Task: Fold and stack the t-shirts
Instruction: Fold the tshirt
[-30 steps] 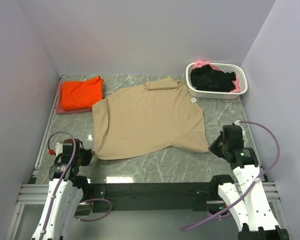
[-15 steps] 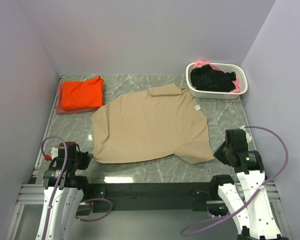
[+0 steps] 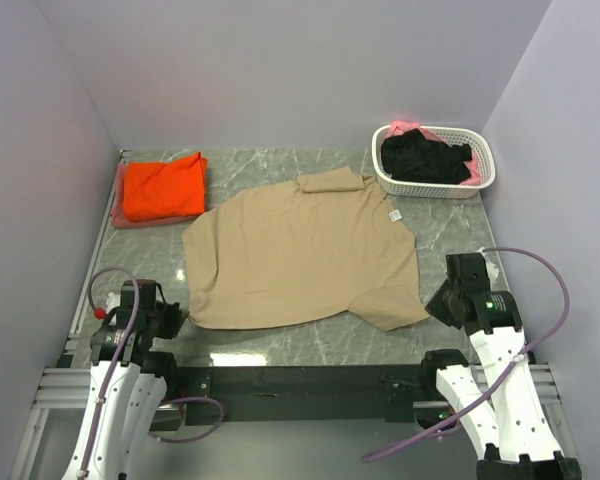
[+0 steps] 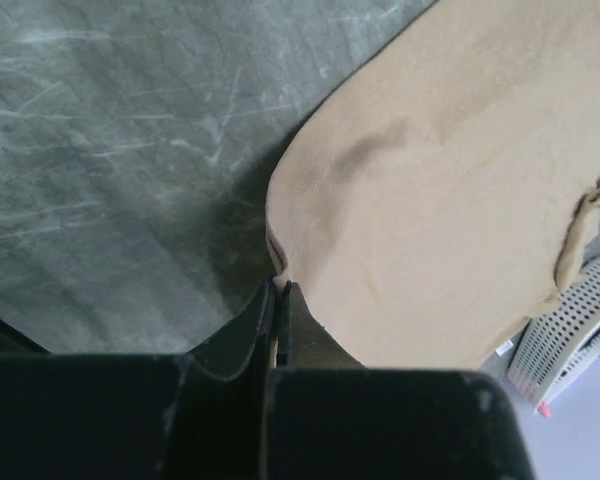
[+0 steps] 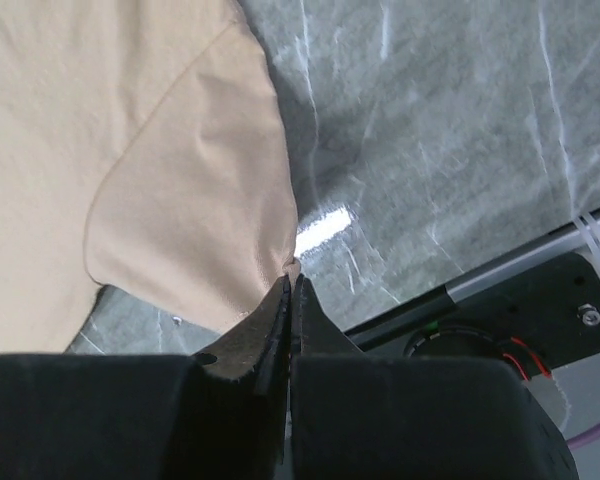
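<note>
The folded bright orange cloth t-shirt (image 3: 162,187) lay done at upper left; your left gripper (image 4: 278,287) and right gripper (image 5: 292,284) pinched the flat, unfolded tan cloth t-shirt (image 3: 300,250), jaws closed.

Overhead from behind, facing down; close wrist views share tan t-shirt (image 3: 300,250).

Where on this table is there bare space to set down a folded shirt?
The table is bare in the back strip between the orange t-shirt and the white basket, and in the near strip in front of the tan t-shirt. The tan t-shirt fills the centre; both back corners are taken.
</note>
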Controlling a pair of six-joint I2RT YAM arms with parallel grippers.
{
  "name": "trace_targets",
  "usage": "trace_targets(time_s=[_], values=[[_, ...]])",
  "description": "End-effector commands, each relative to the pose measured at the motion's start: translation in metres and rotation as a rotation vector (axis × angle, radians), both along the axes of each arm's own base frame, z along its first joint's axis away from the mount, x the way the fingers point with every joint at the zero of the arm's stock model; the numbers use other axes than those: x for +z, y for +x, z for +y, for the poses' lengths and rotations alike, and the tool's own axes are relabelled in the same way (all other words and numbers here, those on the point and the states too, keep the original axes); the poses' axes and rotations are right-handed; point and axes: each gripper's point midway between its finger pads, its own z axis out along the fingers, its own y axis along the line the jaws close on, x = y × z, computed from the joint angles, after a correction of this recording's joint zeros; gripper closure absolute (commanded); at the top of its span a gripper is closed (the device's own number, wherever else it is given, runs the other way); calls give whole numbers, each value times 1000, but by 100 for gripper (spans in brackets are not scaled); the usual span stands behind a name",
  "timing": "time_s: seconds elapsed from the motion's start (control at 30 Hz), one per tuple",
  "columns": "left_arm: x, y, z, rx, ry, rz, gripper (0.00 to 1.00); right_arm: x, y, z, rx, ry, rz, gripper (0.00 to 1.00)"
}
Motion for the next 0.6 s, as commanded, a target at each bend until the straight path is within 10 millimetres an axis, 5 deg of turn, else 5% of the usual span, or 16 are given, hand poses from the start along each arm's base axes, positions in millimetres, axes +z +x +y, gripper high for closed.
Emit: trace_targets(time_s=[0.0,0.13,0.37,0.57], values=[[6,9,6,16,34,-6,99,19,27,-5,-4,-31,-95,100],[7,15,13,31,71,-2,100,33,45,-8,-12,-48,-156,100],[-2,29,15,5,103,60,100,28,78,2,31,-13,-147,100],[12,52,23,33,146,2,100,43,110,7,55,-6,-215,100]])
